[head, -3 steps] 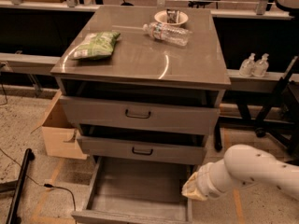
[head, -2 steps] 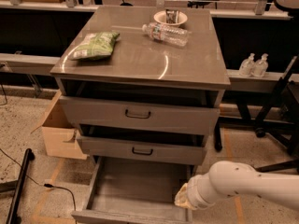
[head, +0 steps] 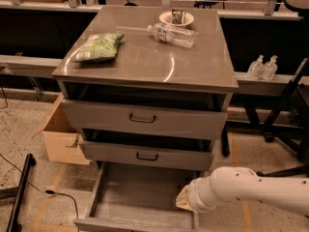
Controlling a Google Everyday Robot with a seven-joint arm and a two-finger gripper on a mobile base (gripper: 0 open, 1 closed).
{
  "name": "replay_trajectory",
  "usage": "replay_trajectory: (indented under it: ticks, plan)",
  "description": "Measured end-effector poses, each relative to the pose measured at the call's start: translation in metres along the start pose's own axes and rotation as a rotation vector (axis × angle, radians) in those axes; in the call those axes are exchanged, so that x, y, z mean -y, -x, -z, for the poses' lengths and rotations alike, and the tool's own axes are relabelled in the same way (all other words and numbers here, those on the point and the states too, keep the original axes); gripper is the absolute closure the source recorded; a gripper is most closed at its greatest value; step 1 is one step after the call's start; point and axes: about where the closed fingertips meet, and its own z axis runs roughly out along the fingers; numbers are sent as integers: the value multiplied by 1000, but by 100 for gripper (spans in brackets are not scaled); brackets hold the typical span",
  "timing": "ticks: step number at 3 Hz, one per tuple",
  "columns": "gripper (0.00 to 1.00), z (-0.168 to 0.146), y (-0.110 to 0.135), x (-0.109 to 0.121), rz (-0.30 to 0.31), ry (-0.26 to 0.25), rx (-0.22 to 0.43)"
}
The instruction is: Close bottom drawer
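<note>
The bottom drawer (head: 137,197) stands pulled far out at the foot of the grey cabinet, its long shallow tray empty and its low front panel (head: 125,225) at the frame's lower edge. My white arm (head: 251,190) reaches in from the right. The gripper (head: 182,201) is at the drawer's right side wall, near its front corner, low over the tray's edge. Its end shows only as a tan piece against the drawer's side. The middle drawer (head: 147,154) and the top drawer (head: 142,119) are each slightly out above it.
On the cabinet top lie a green snack bag (head: 96,46), a water bottle (head: 173,34) and a bowl (head: 176,18). A cardboard box (head: 60,135) stands left of the cabinet, with a black pole (head: 19,192) and a cable on the floor. Chair legs (head: 285,124) stand right.
My arm has moved left and lower, bringing the gripper from right of the drawer up against its right side. The drawer has not visibly moved.
</note>
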Motion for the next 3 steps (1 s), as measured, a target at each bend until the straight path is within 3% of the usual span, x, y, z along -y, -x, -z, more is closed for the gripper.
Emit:
replay_trajectory:
  ticks: [1,2,3]
  plan:
    - [100,-22,-12,1,-38,-16,1]
    - [100,-80,-46,7,-128,-45,19]
    - [100,-121,-66,3,-184,-41,31]
